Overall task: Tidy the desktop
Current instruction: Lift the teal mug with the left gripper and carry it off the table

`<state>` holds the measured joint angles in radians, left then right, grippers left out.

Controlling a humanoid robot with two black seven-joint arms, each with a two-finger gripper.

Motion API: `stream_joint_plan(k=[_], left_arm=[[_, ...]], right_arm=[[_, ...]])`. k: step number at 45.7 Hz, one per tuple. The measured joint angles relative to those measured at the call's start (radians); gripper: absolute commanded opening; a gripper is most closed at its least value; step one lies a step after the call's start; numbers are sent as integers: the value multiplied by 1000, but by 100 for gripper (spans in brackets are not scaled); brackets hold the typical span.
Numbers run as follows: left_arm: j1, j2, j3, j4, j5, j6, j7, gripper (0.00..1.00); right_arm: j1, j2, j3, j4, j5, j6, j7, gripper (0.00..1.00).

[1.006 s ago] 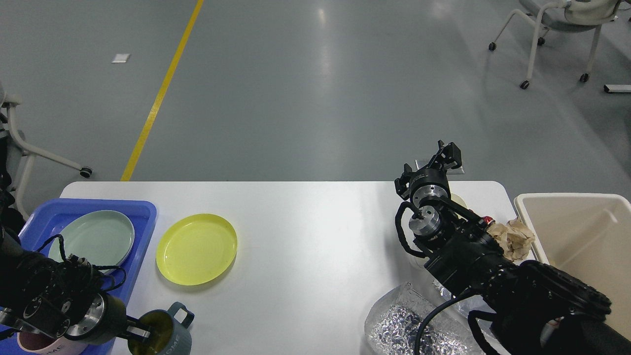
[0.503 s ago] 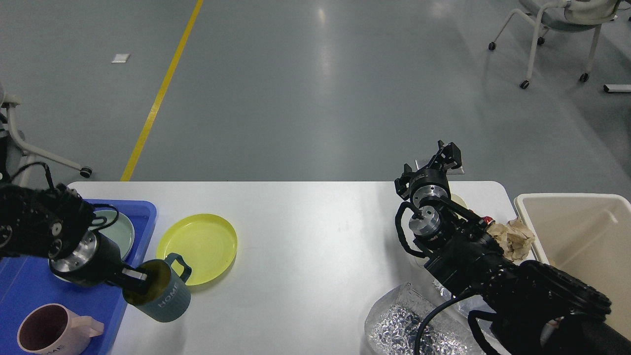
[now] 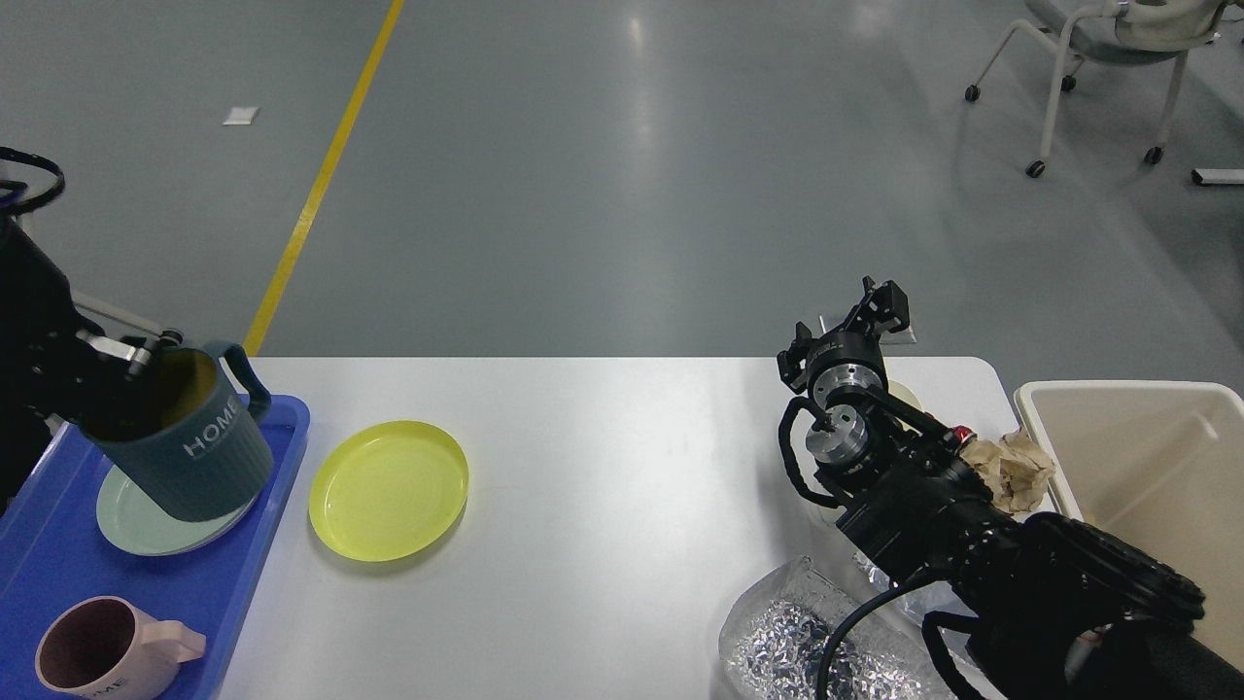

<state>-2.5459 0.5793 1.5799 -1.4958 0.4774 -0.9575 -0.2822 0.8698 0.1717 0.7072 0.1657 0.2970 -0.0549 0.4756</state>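
The white desktop (image 3: 622,457) carries a yellow plate (image 3: 389,489) left of centre, a crumpled brown paper (image 3: 1016,472) at the right edge and a silver foil bag (image 3: 787,642) at the front right. My left gripper (image 3: 131,358) is shut on the rim of a dark teal mug marked HOME (image 3: 194,447), held tilted in the air over the blue tray (image 3: 58,574). The tray holds a pale green plate (image 3: 131,530) and a pink mug (image 3: 92,656). My right gripper (image 3: 880,303) hovers over the far right of the desktop, dark and end-on.
A beige bin (image 3: 1118,389) stands beside the desktop's right end. My thick right arm (image 3: 972,544) lies over the front right corner. Chairs on castors stand on the grey floor at the far right (image 3: 1088,58) and far left.
My left gripper has lifted the teal mug from the desktop's front left, up and leftward, to above the blue tray. The right arm has not moved.
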Motion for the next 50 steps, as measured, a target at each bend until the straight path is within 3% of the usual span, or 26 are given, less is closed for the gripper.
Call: stream_joint_plan(k=[11, 21, 33, 50], left_arm=[[-277, -1, 102, 0, 0, -3, 2, 0], [-282, 6, 191, 1, 4, -3, 9, 1], [-6, 123, 274, 78, 1, 31, 13, 1], [485, 304, 196, 289, -2, 481, 12, 3]], right_arm=[[0, 0, 0, 0, 0, 0, 0, 100], [0, 0, 0, 0, 0, 0, 0, 100], [0, 0, 0, 0, -1, 0, 0, 100], [0, 0, 0, 0, 0, 0, 0, 100]])
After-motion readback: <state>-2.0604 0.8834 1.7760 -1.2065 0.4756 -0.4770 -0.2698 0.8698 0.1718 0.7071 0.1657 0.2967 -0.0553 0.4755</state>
